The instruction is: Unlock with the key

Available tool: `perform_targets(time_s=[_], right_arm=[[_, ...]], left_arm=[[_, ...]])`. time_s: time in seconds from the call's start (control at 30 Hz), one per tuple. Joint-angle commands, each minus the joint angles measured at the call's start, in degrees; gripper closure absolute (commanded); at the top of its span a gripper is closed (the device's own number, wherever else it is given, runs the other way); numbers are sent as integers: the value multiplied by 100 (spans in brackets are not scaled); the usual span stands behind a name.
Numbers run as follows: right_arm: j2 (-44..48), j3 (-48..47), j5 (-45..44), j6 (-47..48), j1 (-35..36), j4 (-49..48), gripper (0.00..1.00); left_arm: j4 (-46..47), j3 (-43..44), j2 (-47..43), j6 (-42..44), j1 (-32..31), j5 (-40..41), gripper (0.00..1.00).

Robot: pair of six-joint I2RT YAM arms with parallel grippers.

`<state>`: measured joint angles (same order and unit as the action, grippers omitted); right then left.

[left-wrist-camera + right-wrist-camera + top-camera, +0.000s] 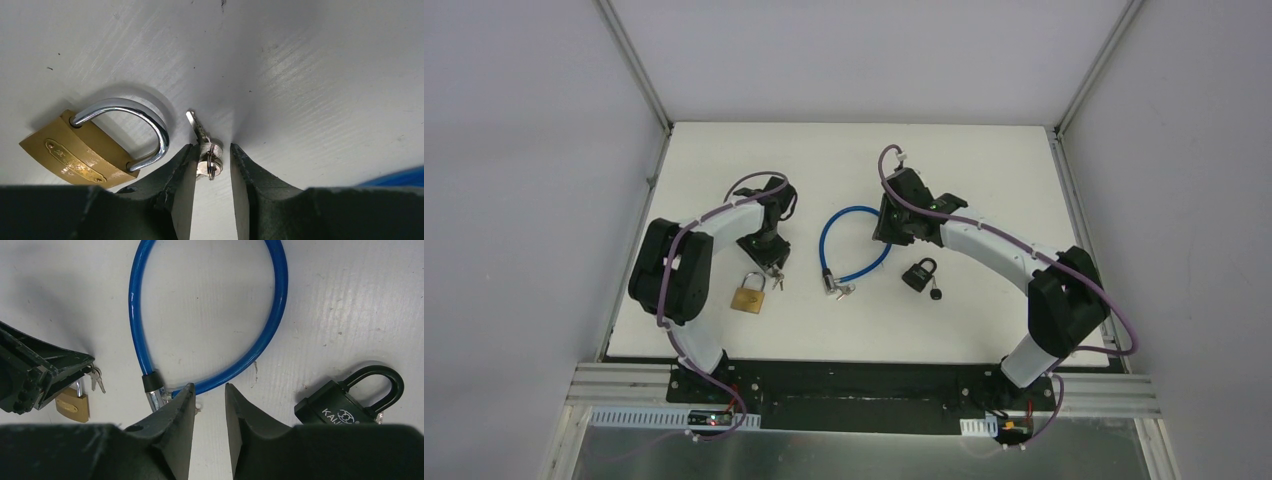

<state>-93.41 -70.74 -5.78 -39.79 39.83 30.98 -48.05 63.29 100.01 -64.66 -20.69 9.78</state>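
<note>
A brass padlock (75, 155) with a steel shackle lies on the white table, also seen as the brass padlock (748, 296) from above. Right of it lies a small bunch of keys (202, 142) on a ring. My left gripper (211, 146) stands low over them, open. The keys sit between its fingers, against the left finger (182, 170) and apart from the right one. My right gripper (209, 385) is open and empty, its tips just short of the blue cable lock (270, 330). A black padlock (345, 405) lies to its right.
The cable lock's metal end (154, 397) lies by the right gripper's left finger, with small keys (844, 291) beside it in the top view. The black padlock (921, 273) has a dark key (938, 294) next to it. Grey walls enclose the table (984, 170).
</note>
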Motion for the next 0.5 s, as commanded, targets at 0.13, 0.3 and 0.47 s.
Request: perform_targets(time_s=[0.13,0.3,0.47], right_arm=[[-174,-310,-27,81,-39,49,69],[-188,-339,-12,10,-103,36,70],[-162,-273,230,-41,-210,-150,70]], left_arm=[[143,-106,-16,130,-49,8,75],[137,-113,-162,335,-49,52,100],[155,-130,-710,731,-49,51,100]])
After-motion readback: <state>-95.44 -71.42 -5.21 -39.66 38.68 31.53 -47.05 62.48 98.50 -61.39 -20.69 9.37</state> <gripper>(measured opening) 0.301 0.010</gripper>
